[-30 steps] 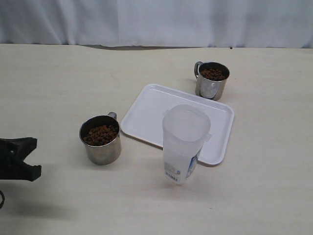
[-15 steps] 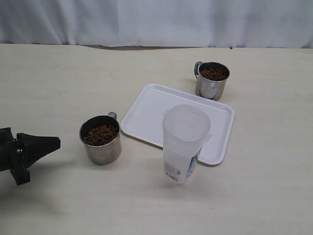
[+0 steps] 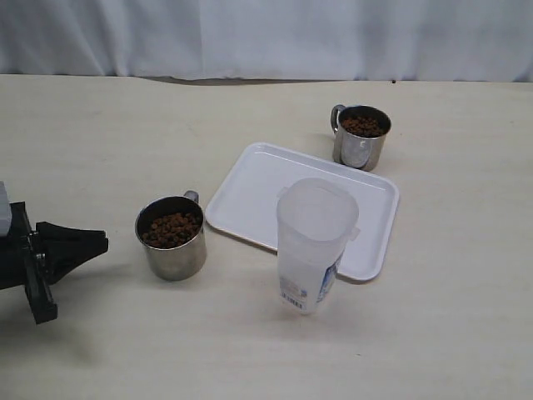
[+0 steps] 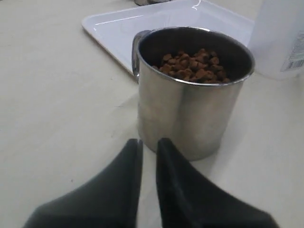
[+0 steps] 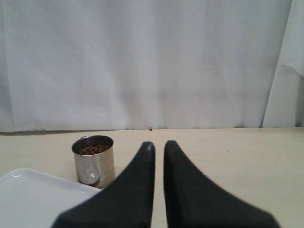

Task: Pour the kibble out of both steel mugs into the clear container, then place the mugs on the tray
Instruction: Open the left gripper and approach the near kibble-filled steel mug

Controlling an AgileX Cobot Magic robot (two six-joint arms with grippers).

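Matte beige tabletop [image 3: 92, 142], shiny cylindrical steel mugs [image 3: 173, 250]

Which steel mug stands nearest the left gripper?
The steel mug left of the tray, ahead of the left gripper; the other mug stands behind the tray.

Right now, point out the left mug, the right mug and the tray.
left mug [image 3: 175, 260]: exterior view, on its steel side wall.
right mug [image 3: 360, 152]: exterior view, on its steel side wall.
tray [image 3: 258, 196]: exterior view, on its bare white floor.

Pale beige tabletop [image 3: 466, 333], matte, faint grain. White pleated curtain [image 3: 266, 37] behind far edge.
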